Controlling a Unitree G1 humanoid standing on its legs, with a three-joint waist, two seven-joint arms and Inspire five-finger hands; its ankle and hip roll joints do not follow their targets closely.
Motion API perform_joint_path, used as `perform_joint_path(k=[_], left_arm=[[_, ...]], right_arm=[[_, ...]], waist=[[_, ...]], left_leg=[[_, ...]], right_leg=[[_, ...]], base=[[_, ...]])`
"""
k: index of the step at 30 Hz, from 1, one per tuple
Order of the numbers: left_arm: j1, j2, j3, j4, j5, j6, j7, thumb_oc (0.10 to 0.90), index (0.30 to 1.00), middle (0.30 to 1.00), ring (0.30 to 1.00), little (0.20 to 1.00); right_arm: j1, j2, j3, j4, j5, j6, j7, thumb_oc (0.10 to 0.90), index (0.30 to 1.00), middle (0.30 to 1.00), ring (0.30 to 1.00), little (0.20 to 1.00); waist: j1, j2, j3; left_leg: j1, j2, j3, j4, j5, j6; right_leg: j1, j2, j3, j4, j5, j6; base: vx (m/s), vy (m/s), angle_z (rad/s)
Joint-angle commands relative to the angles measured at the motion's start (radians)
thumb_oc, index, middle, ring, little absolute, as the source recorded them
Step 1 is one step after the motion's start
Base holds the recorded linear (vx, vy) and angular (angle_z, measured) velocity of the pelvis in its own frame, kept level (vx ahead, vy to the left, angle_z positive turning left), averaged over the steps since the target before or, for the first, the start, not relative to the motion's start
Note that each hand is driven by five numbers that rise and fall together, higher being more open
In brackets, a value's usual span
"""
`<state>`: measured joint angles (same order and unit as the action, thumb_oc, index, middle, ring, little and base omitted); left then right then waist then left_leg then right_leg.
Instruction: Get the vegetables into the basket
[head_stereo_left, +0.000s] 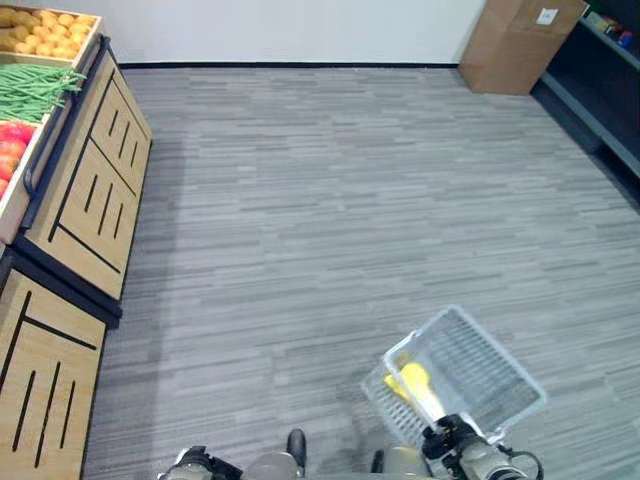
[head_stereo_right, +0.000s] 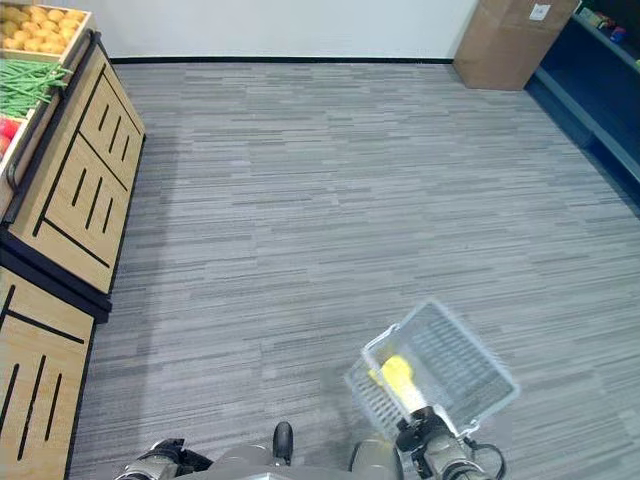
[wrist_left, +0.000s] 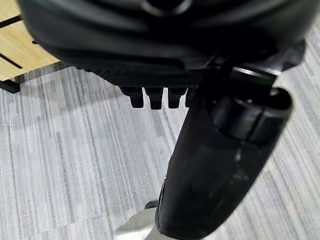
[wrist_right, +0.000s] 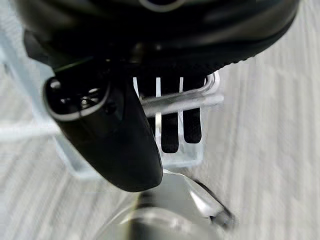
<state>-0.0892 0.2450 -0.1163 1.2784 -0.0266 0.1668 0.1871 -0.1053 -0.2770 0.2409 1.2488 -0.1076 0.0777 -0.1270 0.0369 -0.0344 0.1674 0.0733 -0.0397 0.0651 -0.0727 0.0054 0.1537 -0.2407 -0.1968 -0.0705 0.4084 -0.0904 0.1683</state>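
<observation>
Right hand (wrist_right: 170, 115) at five o'clock curls round the handle of the clear basket (head_stereo_left: 490, 375), which already holds a yellow vegetable (head_stereo_left: 413, 380), while the produce stand (head_stereo_left: 85, 170) sits at ten o'clock, so a swinging basket could spill it.

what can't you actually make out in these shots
- The yellow item in the clear basket, left eye view: blurred, so its kind is unclear.
- Red produce on the wooden stand: cut off by the picture's edge.
- Left hand, left wrist view: fingertips peek past the palm's bulk, so whether they are open or curled is unclear.
- Right hand, right wrist view: fingers hook the basket's handle; the basket's inside is hidden.
</observation>
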Motion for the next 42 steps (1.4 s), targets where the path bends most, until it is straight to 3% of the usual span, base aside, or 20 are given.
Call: perform_joint_path(k=[1,3,6,8,10,12,14,16,22,29,31,33,35,36,39,40,42], left_arm=[[-0.009,0.023,0.013,-0.004,0.027,-0.015,0.002,0.9,1.0,1.0,1.0,1.0],[-0.013,0.025,0.009,0.001,0.034,-0.02,0.003,0.9,1.0,1.0,1.0,1.0],[-0.018,0.03,0.01,0.006,0.048,-0.026,-0.001,0.9,1.0,1.0,1.0,1.0],[-0.019,0.031,0.013,0.016,0.065,-0.024,-0.01,0.9,1.0,1.0,1.0,1.0],[-0.018,0.023,0.005,0.025,0.072,-0.022,-0.008,0.9,1.0,1.0,1.0,1.0],[-0.018,0.018,0.003,0.027,0.068,-0.023,-0.009,0.9,1.0,1.0,1.0,1.0],[-0.008,0.008,-0.002,0.027,0.061,-0.018,-0.008,0.9,1.0,1.0,1.0,1.0],[-0.007,0.0,-0.007,0.024,0.058,-0.016,-0.005,0.9,1.0,1.0,1.0,1.0],[-0.008,-0.017,-0.011,0.005,0.023,-0.019,0.004,0.9,1.0,1.0,1.0,1.0],[-0.008,-0.02,-0.012,-0.005,0.009,-0.021,-0.003,0.9,1.0,1.0,1.0,1.0],[-0.011,-0.02,-0.014,-0.012,0.011,-0.021,-0.004,0.9,1.0,1.0,1.0,1.0],[-0.015,-0.017,-0.016,-0.026,0.008,-0.02,-0.005,0.9,1.0,1.0,1.0,1.0],[-0.018,-0.016,-0.014,-0.032,0.002,-0.018,-0.007,0.9,1.0,1.0,1.0,1.0],[-0.02,-0.018,-0.014,-0.034,0.0,-0.018,-0.009,0.9,1.0,1.0,1.0,1.0],[-0.018,-0.017,-0.017,-0.031,0.01,-0.016,-0.004,0.9,1.0,1.0,1.0,1.0],[-0.017,-0.018,-0.017,-0.032,0.011,-0.017,-0.003,0.9,1.0,1.0,1.0,1.0],[-0.014,-0.021,-0.019,-0.037,0.012,-0.02,-0.002,0.9,1.0,1.0,1.0,1.0]], right_arm=[[0.048,0.018,0.002,0.032,0.027,0.031,0.015,0.4,0.3,0.3,0.3,0.3],[0.048,0.013,0.005,0.036,0.028,0.03,0.015,0.4,0.3,0.3,0.3,0.3],[0.051,0.013,0.005,0.036,0.022,0.031,0.018,0.4,0.3,0.3,0.3,0.3],[0.065,0.011,-0.001,0.042,0.018,0.031,0.021,0.4,0.3,0.3,0.3,0.3],[0.075,0.0,-0.003,0.049,0.02,0.027,0.019,0.4,0.3,0.3,0.3,0.3],[0.076,-0.004,-0.005,0.054,0.017,0.028,0.021,0.4,0.3,0.3,0.3,0.3],[0.08,-0.012,-0.005,0.05,0.016,0.029,0.023,0.4,0.3,0.3,0.3,0.3],[0.081,-0.022,-0.011,0.044,0.017,0.029,0.02,0.4,0.3,0.3,0.3,0.3],[0.077,-0.033,0.003,0.031,0.015,0.023,0.021,0.4,0.3,0.3,0.3,0.3],[0.088,-0.036,0.01,0.033,0.016,0.022,0.024,0.4,0.3,0.3,0.3,0.3],[0.095,-0.039,0.009,0.038,0.009,0.025,0.028,0.4,0.3,0.3,0.3,0.3],[0.099,-0.04,0.004,0.044,0.004,0.028,0.028,0.4,0.3,0.3,0.3,0.3],[0.101,-0.044,-0.005,0.048,0.008,0.032,0.027,0.4,0.3,0.3,0.3,0.3],[0.102,-0.048,-0.012,0.053,0.012,0.036,0.027,0.4,0.3,0.3,0.3,0.3],[0.1,-0.046,-0.01,0.056,0.01,0.04,0.021,0.4,0.3,0.3,0.3,0.3],[0.101,-0.047,-0.01,0.056,0.01,0.04,0.019,0.4,0.3,0.3,0.3,0.3],[0.105,-0.048,-0.009,0.057,0.007,0.038,0.014,0.4,0.3,0.3,0.3,0.3]], waist=[[-0.033,-0.05,0.054],[-0.071,-0.051,0.064],[-0.101,-0.051,0.073],[-0.129,-0.063,0.061],[-0.151,-0.055,0.044],[-0.153,-0.047,0.041],[-0.159,-0.038,0.031],[-0.155,-0.018,0.027],[-0.139,0.005,0.013],[-0.134,0.017,0.018],[-0.134,0.009,0.021],[-0.136,-0.002,0.027],[-0.137,-0.007,0.029],[-0.125,-0.008,0.032],[-0.09,-0.033,0.034],[-0.08,-0.032,0.036],[-0.054,-0.021,0.043]], left_leg=[[-0.006,0.0,-0.067,0.03,-0.024,-0.116],[0.047,-0.003,-0.126,0.0,-0.044,-0.12],[0.098,-0.006,-0.187,-0.015,-0.072,-0.13],[0.142,-0.025,-0.252,-0.015,-0.1,-0.135],[0.158,-0.016,-0.289,-0.015,-0.122,-0.139],[0.175,-0.006,-0.304,-0.015,-0.129,-0.143],[0.186,0.017,-0.339,0.011,-0.125,-0.168],[0.167,0.04,-0.333,0.054,-0.111,-0.185],[0.117,0.084,-0.312,0.134,-0.029,-0.241],[0.076,0.115,-0.269,0.248,0.102,-0.28],[0.04,0.132,-0.206,0.302,0.149,-0.282],[0.001,0.156,-0.125,0.36,0.163,-0.275],[-0.033,0.201,-0.033,0.34,0.157,-0.266],[-0.072,0.208,0.005,0.289,0.128,-0.261],[-0.192,0.192,0.033,0.225,0.074,-0.259],[-0.234,0.196,0.043,0.191,0.096,-0.266],[-0.304,0.21,0.055,0.109,0.191,-0.284]], right_leg=[[0.023,0.04,0.065,-0.18,0.213,0.009],[-0.048,0.082,0.126,-0.344,0.266,0.022],[-0.095,0.087,0.11,-0.446,0.323,0.047],[-0.097,0.096,0.138,-0.427,0.337,0.044],[-0.096,0.116,0.192,-0.396,0.345,0.036],[-0.104,0.125,0.186,-0.376,0.344,0.031],[-0.097,0.125,0.138,-0.338,0.313,0.001],[-0.075,0.13,0.095,-0.335,0.286,-0.011],[-0.007,0.143,0.016,-0.385,0.248,-0.038],[0.056,0.182,-0.026,-0.339,0.145,-0.089],[0.09,0.178,-0.041,-0.343,0.133,-0.101],[0.122,0.174,-0.055,-0.351,0.117,-0.11],[0.149,0.165,-0.068,-0.356,0.102,-0.107],[0.175,0.158,-0.072,-0.365,0.089,-0.098],[0.234,0.138,-0.066,-0.395,0.072,-0.079],[0.25,0.141,-0.063,-0.402,0.067,-0.077],[0.298,0.154,-0.046,-0.417,0.047,-0.073]], base=[[0.33,-0.107,0.86],[0.31,-0.058,0.8],[0.37,-0.032,1.07],[0.3,-0.055,0.92],[0.26,-0.105,1.26],[0.26,-0.147,0.91],[0.31,-0.225,0.12],[0.25,-0.159,0.34],[0.2,-0.153,0.43],[0.16,-0.129,0.28],[0.15,-0.146,0.46],[0.15,-0.15,0.48],[0.17,-0.077,0.47],[0.2,-0.038,0.48],[0.21,-0.02,0.65],[0.26,0.035,0.87],[0.26,0.047,0.31]])
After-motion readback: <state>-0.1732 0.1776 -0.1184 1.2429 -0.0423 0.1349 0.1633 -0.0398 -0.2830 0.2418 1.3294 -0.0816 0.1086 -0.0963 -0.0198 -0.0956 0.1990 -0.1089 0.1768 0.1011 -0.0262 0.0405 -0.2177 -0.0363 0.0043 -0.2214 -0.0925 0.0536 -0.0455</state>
